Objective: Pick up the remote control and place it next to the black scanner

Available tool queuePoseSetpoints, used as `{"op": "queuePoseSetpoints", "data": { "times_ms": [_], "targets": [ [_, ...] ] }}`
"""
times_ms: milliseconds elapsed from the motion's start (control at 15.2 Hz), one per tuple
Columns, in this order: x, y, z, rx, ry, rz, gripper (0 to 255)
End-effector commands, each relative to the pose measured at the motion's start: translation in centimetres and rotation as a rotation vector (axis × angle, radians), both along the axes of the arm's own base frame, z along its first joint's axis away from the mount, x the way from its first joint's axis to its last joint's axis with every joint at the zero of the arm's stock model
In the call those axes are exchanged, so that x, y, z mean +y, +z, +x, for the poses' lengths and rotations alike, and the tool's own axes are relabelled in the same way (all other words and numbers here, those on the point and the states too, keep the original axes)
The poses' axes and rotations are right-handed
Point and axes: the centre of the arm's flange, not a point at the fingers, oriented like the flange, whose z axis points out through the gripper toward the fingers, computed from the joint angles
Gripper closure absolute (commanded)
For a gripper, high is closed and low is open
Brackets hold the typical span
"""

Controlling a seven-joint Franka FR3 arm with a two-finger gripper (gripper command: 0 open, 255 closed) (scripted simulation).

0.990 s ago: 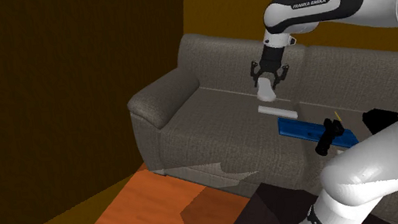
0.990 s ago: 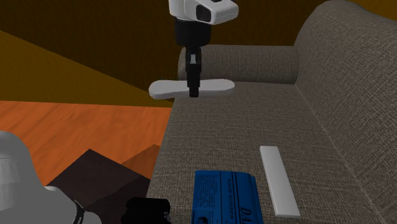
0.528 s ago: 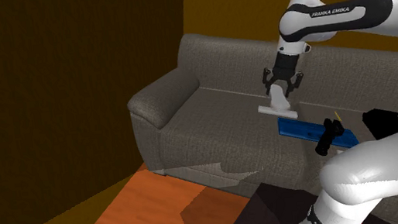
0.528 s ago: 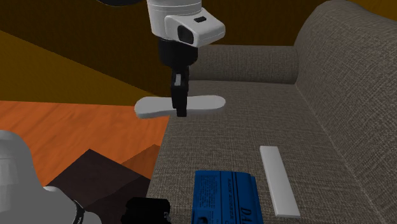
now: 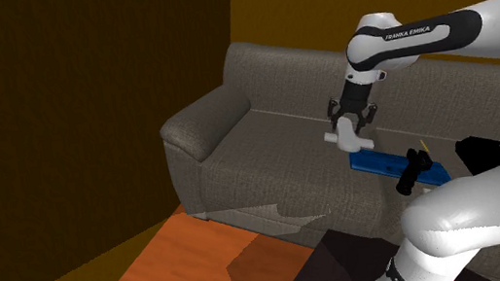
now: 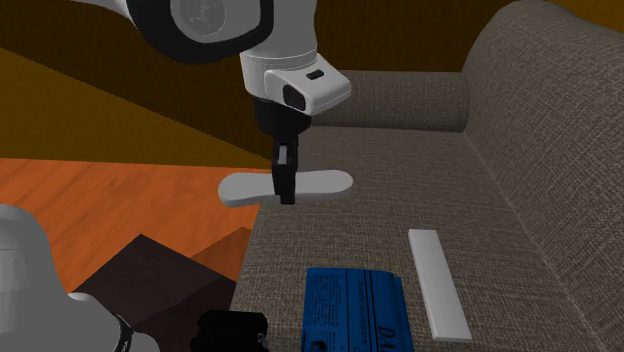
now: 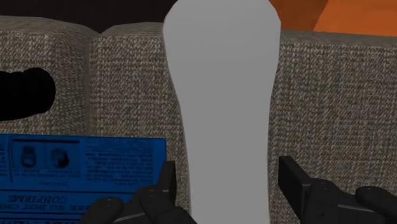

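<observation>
We see the pale grey, long remote control with rounded ends [image 6: 328, 183] held off the cushions, lying level and crosswise in the all-black two-finger gripper [image 6: 287, 196], which is clamped on its middle. In the second exterior view it hangs over the front part of the seat of the grey-brown woven fabric sofa [image 6: 400, 190]. From the wrist we look along the remote control [image 7: 222, 95] running out between the fingers [image 7: 167, 184]. On the seat below, beside it, lies a flat blue printed box [image 7: 76, 165]. The black scanner [image 7: 25, 95] sits just past that box. In the shoulder view the remote control [image 5: 340, 136] hangs just above the box's [image 5: 378, 161] left end, with the scanner [image 5: 478, 151] off the box's right end. A thin white flat strip [image 6: 438, 285] lies on the seat beside the box [image 6: 355, 310]. An orange floor [image 6: 100, 200] shows past the sofa's front edge.
</observation>
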Motion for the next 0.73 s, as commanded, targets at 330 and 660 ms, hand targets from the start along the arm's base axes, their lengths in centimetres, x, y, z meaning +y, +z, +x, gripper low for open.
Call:
{"op": "queuePoseSetpoints", "data": {
  "times_ms": [330,660],
  "targets": [
    [0.0,-3.6,0.0,-0.001,0.0,-0.001,255],
    [0.0,-6.3,0.0,-0.001,0.0,-0.001,255]
  ]
}}
